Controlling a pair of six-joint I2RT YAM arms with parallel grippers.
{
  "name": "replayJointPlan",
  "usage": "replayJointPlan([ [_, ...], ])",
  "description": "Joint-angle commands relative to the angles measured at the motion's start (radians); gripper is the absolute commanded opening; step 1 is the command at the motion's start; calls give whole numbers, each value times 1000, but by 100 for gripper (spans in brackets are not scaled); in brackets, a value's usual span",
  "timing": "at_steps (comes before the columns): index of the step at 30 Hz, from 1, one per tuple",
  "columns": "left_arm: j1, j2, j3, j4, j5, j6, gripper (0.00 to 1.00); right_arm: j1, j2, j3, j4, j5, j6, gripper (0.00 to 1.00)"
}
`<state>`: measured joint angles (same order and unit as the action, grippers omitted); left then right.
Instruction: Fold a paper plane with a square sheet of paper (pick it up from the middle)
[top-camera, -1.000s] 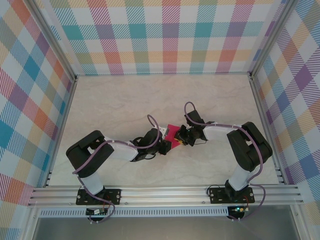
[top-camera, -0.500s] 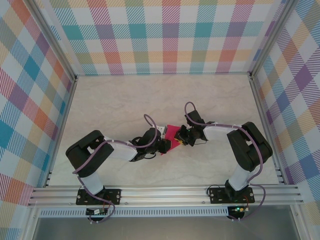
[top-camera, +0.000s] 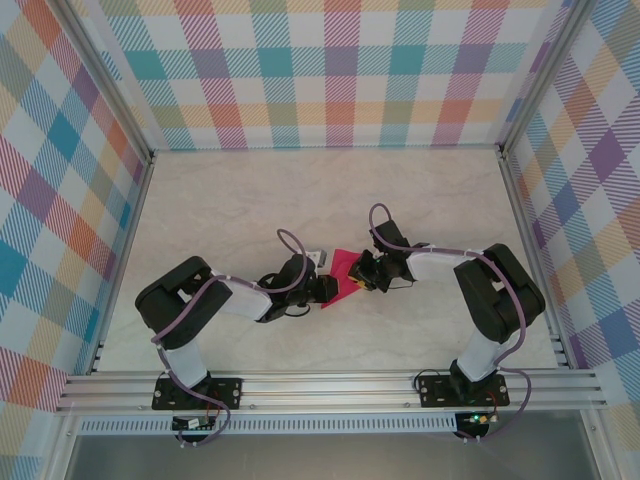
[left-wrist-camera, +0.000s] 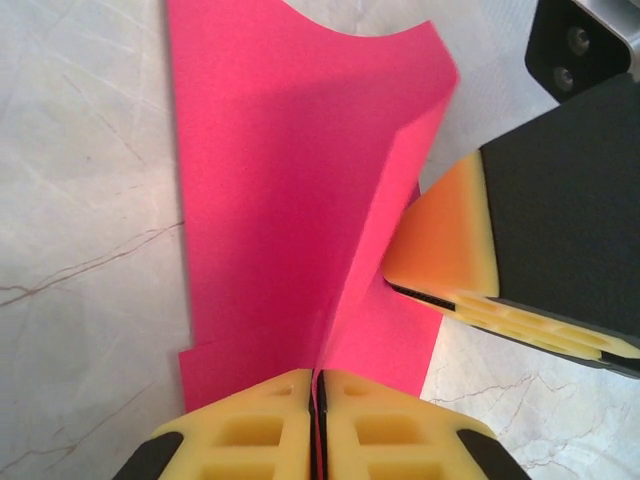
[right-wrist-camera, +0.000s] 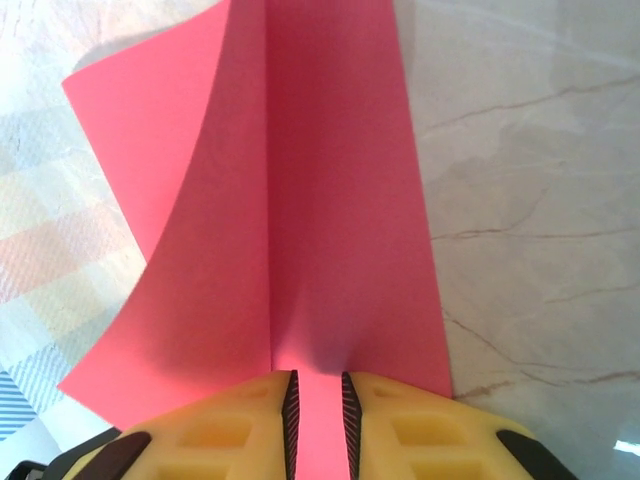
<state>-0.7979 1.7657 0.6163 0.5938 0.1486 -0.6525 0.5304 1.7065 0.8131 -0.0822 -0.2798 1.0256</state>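
The square sheet of paper (top-camera: 345, 268) is magenta-pink and partly folded, with a raised centre ridge, and it sits mid-table between the two arms. My left gripper (top-camera: 325, 291) meets it from the left. In the left wrist view the left gripper (left-wrist-camera: 318, 392) is shut on the paper (left-wrist-camera: 280, 180) at the near end of the ridge. One of the right gripper's fingers (left-wrist-camera: 450, 240) touches the paper's right flap. My right gripper (top-camera: 363, 274) comes in from the right. Seen from its wrist, the right gripper (right-wrist-camera: 317, 402) has a narrow gap between its jaws, and the paper (right-wrist-camera: 330, 200) runs through that gap.
The marble tabletop (top-camera: 250, 200) is boxed in by plaid walls (top-camera: 330, 80) on three sides. An aluminium rail (top-camera: 330, 386) at the near edge carries both arm bases. Purple cables loop over each forearm.
My left gripper has closed onto the paper's ridge, and its wrist has shifted slightly left. The paper's lower corner now points further down-left. The right arm has barely moved.
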Motion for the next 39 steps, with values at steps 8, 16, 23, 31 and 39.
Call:
replayJointPlan([
  [8,20,24,-60,78,-21,-79,9,-7,-40,80,-92,19,-220,31],
  [16,20,24,-66,80,-24,-78,9,-6,38,177,-161,-2,-286,39],
  [23,20,24,-66,81,-21,-79,9,3,77,207,-177,-7,-289,42],
  [31,19,26,-64,82,-12,-79,11,16,126,235,-208,11,-291,45],
  [39,21,15,-64,77,-4,-79,16,23,150,239,-250,69,-285,48],
])
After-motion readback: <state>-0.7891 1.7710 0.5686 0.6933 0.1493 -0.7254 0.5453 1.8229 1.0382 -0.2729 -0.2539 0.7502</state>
